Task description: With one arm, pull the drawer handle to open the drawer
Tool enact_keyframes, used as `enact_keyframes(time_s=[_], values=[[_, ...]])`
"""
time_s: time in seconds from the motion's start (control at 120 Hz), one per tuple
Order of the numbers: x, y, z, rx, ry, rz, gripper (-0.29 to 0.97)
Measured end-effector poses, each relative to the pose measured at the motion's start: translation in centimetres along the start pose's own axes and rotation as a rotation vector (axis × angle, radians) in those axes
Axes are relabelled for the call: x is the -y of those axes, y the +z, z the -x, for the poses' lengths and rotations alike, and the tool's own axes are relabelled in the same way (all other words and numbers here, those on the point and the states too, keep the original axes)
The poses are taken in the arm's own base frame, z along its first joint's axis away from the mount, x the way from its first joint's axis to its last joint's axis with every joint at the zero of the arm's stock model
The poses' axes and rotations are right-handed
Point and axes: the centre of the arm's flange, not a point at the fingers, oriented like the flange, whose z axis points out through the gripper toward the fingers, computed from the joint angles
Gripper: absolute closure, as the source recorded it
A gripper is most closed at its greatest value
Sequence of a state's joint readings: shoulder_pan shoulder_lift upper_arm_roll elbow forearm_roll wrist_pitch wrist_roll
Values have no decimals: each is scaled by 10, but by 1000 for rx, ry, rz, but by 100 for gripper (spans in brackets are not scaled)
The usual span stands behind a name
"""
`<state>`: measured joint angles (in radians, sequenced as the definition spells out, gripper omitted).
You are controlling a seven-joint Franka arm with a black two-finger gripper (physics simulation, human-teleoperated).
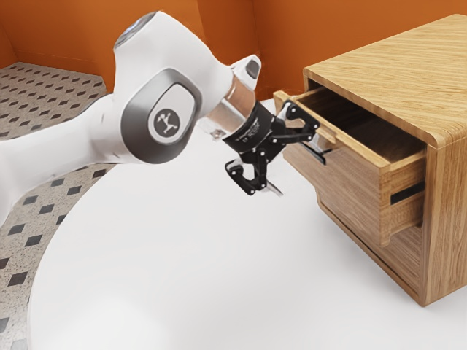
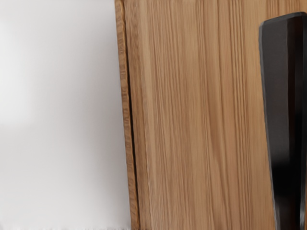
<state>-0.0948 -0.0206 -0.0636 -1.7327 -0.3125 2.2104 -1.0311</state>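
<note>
- The drawer [image 1: 343,171] in the cabinet [image 1: 408,73] on the counter [image 1: 182,277] stands partly pulled out.
- The claw [image 1: 290,157] gapes wide, gripping nothing, just beside the black handle [image 1: 318,151].
- Probably left: pulling further.

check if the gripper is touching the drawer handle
Cannot tell: in the exterior view the gripper overlaps the handle, no clear contact or gap.

White table [image 1: 182,277], orange walls [image 1: 328,29], tiled floor [image 1: 44,95]
</note>
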Motion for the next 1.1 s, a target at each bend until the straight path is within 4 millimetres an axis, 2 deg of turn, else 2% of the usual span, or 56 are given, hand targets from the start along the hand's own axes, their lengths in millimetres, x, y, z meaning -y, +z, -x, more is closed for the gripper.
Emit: enact_keyframes(time_s=[0.158, 0.333, 1.1], values=[[15, -13, 2, -8, -10, -2, 0], [37, -26, -8, -23, -43, -7, 0], [91, -55, -2, -35, -89, -14, 0]])
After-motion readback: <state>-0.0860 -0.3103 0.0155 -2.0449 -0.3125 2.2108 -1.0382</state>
